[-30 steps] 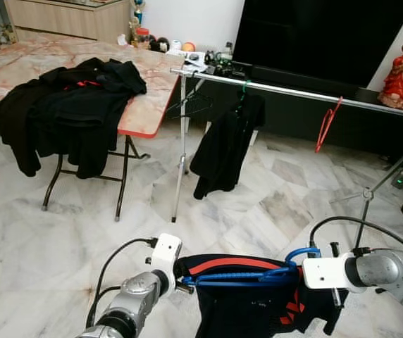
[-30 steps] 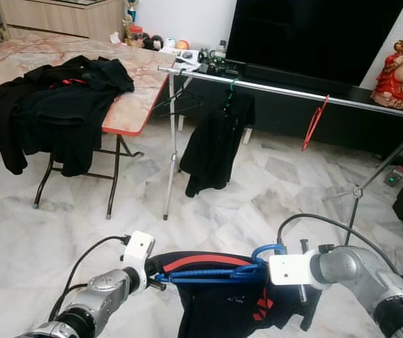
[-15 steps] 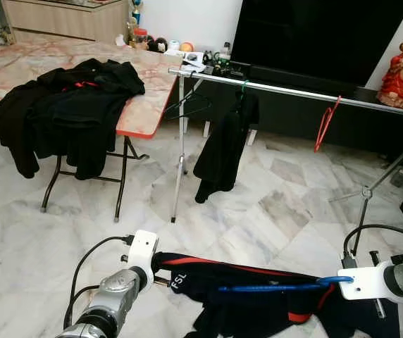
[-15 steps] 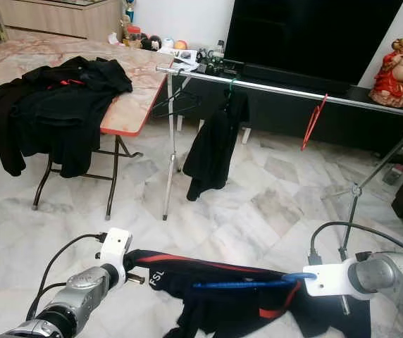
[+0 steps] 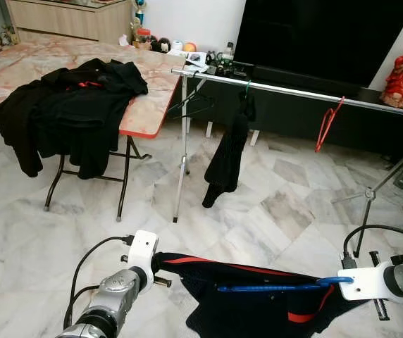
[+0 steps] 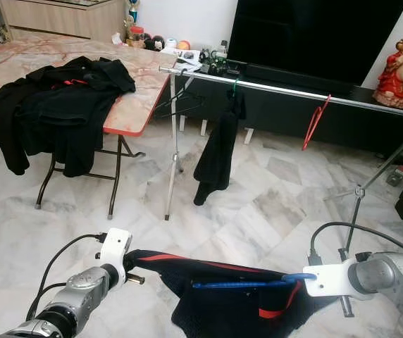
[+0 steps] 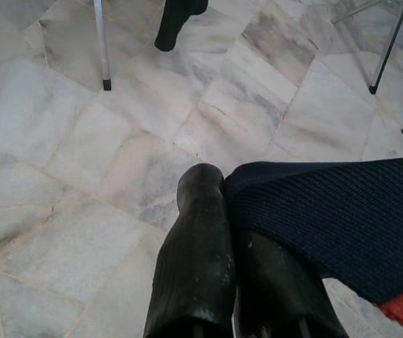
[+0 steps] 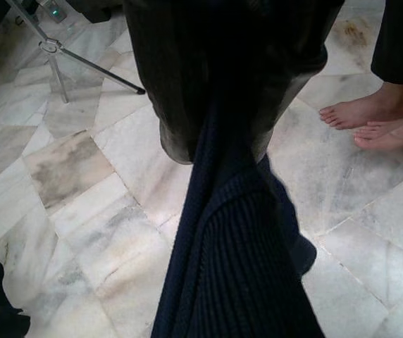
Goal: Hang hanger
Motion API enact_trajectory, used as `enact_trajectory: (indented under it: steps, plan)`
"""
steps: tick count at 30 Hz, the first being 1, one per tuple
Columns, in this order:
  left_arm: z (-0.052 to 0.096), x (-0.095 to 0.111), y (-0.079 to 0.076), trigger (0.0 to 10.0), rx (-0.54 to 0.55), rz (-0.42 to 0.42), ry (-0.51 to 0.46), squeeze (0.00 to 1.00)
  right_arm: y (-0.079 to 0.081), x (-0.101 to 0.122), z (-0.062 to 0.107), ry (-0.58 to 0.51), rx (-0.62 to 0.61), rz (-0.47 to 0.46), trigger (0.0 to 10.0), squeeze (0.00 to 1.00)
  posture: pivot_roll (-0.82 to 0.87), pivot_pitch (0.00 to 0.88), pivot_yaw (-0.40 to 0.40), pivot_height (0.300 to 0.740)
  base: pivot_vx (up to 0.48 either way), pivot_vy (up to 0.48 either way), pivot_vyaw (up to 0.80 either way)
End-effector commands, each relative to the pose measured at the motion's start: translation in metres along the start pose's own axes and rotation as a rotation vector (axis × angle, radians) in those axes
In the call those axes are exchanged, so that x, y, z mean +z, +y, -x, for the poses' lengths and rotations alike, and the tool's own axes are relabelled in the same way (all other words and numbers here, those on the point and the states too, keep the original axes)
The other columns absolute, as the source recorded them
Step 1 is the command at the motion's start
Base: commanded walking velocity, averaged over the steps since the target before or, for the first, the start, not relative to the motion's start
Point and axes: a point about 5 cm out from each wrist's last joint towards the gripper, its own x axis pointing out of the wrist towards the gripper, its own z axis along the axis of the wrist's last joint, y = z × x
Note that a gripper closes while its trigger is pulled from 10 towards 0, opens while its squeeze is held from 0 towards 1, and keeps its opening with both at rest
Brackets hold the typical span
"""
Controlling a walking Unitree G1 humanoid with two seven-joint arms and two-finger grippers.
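Fingers of both your grippers, left (image 5: 160, 263) and right (image 5: 334, 280), pinched the dark garment (image 5: 258, 299) with its blue hanger (image 5: 272, 287); next, work the hanger's free end into the garment's neck.

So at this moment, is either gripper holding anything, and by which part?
Both hold the dark garment with the blue hanger, stretched between them: the left gripper pinches its one end, the right gripper the other.
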Motion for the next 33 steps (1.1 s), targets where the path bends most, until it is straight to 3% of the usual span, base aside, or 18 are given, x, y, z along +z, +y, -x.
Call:
enact_trajectory:
  steps: [1, 5, 7, 10, 12, 14, 19, 21, 23, 25, 30, 33]
  plan:
    - [0.017, -0.004, 0.048, 10.0, 0.225, 0.047, 0.011, 0.00, 0.021, -0.058, 0.029, 0.246, 0.067, -0.132, 0.0, 0.00, -0.04, 0.001, -0.123, 0.740, 0.000, 0.000, 0.00]
    - [0.019, -0.004, 0.051, 10.0, 0.246, 0.037, 0.017, 0.00, 0.021, -0.060, 0.030, 0.267, 0.066, -0.123, 0.0, 0.00, -0.04, 0.001, -0.123, 0.740, 0.000, 0.000, 0.00]
    - [0.011, 0.004, 0.012, 10.0, -0.127, -0.146, -0.017, 0.00, 0.001, -0.018, -0.010, 0.129, -0.147, -0.188, 0.0, 0.00, -0.02, 0.002, -0.126, 0.740, 0.000, 0.000, 0.00]
    - [0.011, 0.004, 0.012, 10.0, -0.127, -0.146, -0.017, 0.00, 0.001, -0.018, -0.010, 0.129, -0.147, -0.188, 0.0, 0.00, -0.02, 0.002, -0.126, 0.740, 0.000, 0.000, 0.00]
    - [0.010, 0.008, -0.007, 10.0, -0.292, -0.215, -0.039, 0.00, -0.009, 0.012, -0.029, 0.020, -0.242, -0.267, 0.0, 0.00, -0.03, 0.003, -0.126, 0.740, 0.000, 0.000, 0.00]
    - [0.011, 0.015, -0.012, 10.0, -0.325, -0.196, -0.080, 0.00, -0.017, 0.032, -0.038, -0.083, -0.271, -0.355, 0.0, 0.00, -0.02, 0.005, -0.129, 0.740, 0.000, 0.000, 0.00]
    - [0.014, 0.019, -0.022, 10.0, -0.434, -0.220, -0.081, 0.00, -0.024, 0.056, -0.047, -0.168, -0.285, -0.392, 0.0, 0.00, -0.02, 0.004, -0.131, 0.740, 0.000, 0.000, 0.00]
    - [0.015, 0.020, -0.024, 10.0, -0.448, -0.221, -0.081, 0.00, -0.025, 0.060, -0.048, -0.183, -0.283, -0.396, 0.0, 0.00, -0.02, 0.004, -0.131, 0.740, 0.000, 0.000, 0.00]
    - [0.018, 0.024, -0.025, 10.0, -0.471, -0.231, -0.084, 0.00, -0.022, 0.078, -0.056, -0.267, -0.206, -0.416, 0.0, 0.00, -0.01, 0.005, -0.131, 0.740, 0.000, 0.000, 0.00]
    - [0.018, 0.027, -0.024, 10.0, -0.458, -0.237, -0.093, 0.00, -0.019, 0.083, -0.058, -0.292, -0.164, -0.403, 0.0, 0.00, -0.01, 0.006, -0.132, 0.740, 0.000, 0.000, 0.00]
    - [0.020, 0.038, -0.021, 10.0, -0.445, -0.226, -0.139, 0.00, -0.005, 0.084, -0.063, -0.254, -0.026, -0.308, 0.0, 0.00, -0.01, 0.004, -0.134, 0.740, 0.000, 0.000, 0.00]
    - [0.019, 0.056, -0.011, 10.0, -0.339, -0.211, -0.212, 0.00, 0.011, 0.082, -0.067, -0.224, 0.083, -0.259, 0.0, 0.00, 0.00, 0.005, -0.135, 0.740, 0.000, 0.000, 0.00]
